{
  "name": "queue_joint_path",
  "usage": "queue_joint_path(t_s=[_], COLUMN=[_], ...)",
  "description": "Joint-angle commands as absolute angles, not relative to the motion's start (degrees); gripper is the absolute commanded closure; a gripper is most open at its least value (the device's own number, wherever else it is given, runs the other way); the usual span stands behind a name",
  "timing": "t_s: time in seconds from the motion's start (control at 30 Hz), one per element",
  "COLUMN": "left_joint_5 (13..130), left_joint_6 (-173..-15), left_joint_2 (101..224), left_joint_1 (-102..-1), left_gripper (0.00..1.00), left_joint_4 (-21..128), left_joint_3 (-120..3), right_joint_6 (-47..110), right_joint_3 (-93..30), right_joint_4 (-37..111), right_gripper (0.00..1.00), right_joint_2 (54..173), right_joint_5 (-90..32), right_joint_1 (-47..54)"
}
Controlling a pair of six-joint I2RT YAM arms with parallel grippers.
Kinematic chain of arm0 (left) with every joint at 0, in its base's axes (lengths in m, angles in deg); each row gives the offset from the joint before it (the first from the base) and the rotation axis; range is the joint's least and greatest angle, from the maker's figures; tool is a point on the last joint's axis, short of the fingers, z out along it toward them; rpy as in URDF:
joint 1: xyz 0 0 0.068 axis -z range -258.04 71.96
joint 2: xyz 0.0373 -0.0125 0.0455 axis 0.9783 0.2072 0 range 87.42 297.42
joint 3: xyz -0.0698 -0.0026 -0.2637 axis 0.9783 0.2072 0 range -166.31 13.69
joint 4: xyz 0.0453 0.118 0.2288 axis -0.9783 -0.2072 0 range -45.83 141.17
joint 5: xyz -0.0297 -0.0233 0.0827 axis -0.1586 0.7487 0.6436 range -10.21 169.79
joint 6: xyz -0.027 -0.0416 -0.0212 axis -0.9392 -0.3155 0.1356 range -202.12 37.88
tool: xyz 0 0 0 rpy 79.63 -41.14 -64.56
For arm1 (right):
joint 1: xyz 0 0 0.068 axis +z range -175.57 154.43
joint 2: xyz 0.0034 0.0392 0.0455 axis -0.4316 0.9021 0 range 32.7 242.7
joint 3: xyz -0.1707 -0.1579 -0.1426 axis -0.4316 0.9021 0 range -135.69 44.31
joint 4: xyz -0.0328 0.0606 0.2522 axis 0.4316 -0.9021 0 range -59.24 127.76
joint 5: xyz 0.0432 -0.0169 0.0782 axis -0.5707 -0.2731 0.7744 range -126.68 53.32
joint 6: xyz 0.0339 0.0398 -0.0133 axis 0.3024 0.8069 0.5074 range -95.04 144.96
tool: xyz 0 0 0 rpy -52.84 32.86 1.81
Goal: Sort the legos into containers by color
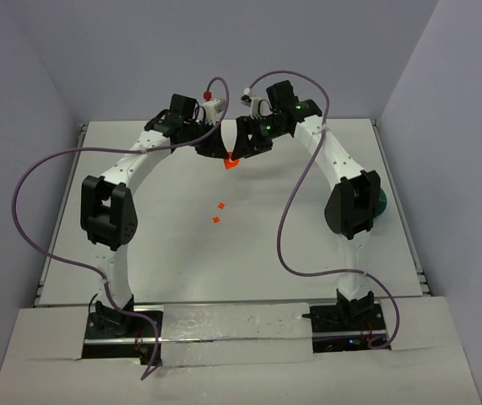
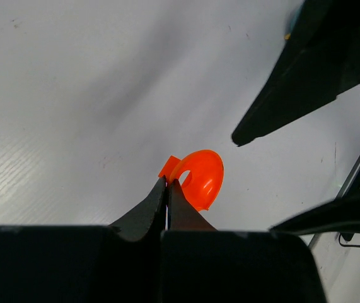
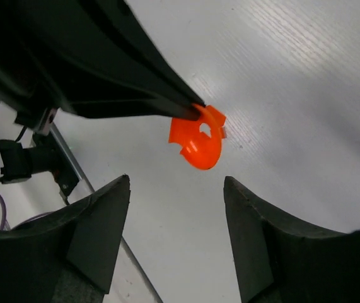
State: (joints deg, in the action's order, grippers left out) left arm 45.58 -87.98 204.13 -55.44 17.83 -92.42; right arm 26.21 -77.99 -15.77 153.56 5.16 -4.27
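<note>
Two arms arch inward from their bases and meet over the far middle of the white table (image 1: 156, 253), wrists nearly touching.

Left gripper (image 2: 167, 184): jaws together, pinched on the edge of an orange-red curved lego (image 2: 200, 178), a half-ring piece with a small flat tab at the clamped end. The left wrist view shows the fingertips closed tight with only a sliver of the tab between them, and the open arc of the piece juts out past the tips to the right. The piece hangs in the air, well above the table.

Right gripper (image 3: 176, 211): jaws apart, nothing between the pads. Its two dark fingers (image 3: 98, 233) stand wide on either side of the lower frame, and the curved lego lies beyond their tips, in line with the gap but not touching either finger. The left gripper's closed fingers reach in from the upper left of that view to the piece.

Other task items on the table — two small orange-red bits, one (image 1: 222, 205) slightly farther from the bases than the other (image 1: 215, 219), lie just apart from each other near the table's centre, on the near side of the held piece and well clear of both grippers. A teal bowl (image 1: 381, 202) sits near the right edge of the table, mostly hidden behind the right arm's elbow; its contents are not visible.
</note>
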Motion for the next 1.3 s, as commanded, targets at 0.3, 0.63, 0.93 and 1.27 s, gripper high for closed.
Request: queue_joint_path(t_s=[0.3, 0.63, 0.93, 1.27], left_joint_5=[46.58, 44.38, 44.55, 53.28], left_joint_6=[-89.33, -89.71, -89.63, -90.70], left_joint_2=[200.07, 199.04, 198.73, 188.90], left_joint_1=[-52.86, -52.44, -52.11, -55.52], left_gripper=[1.00, 1.00, 0.49, 0.01], left_joint_4=[20.59, 20.82, 20.43, 35.01], left_joint_3=[-94.83, -94.68, -94.86, -81.02], right_joint_6=[26.84, 25.61, 22.54, 15.47], right_joint_3=[-80.66, -80.55, -80.33, -69.87], right_joint_4=[-13.41, -13.80, -14.72, -20.78], right_gripper=[0.53, 0.69, 1.00, 1.00], right_joint_2=[155.01, 155.02, 153.74, 141.04], right_joint_5=[1.18, 1.99, -0.37, -3.16], right_joint_1=[-5.09, -4.92, -5.04, -13.50])
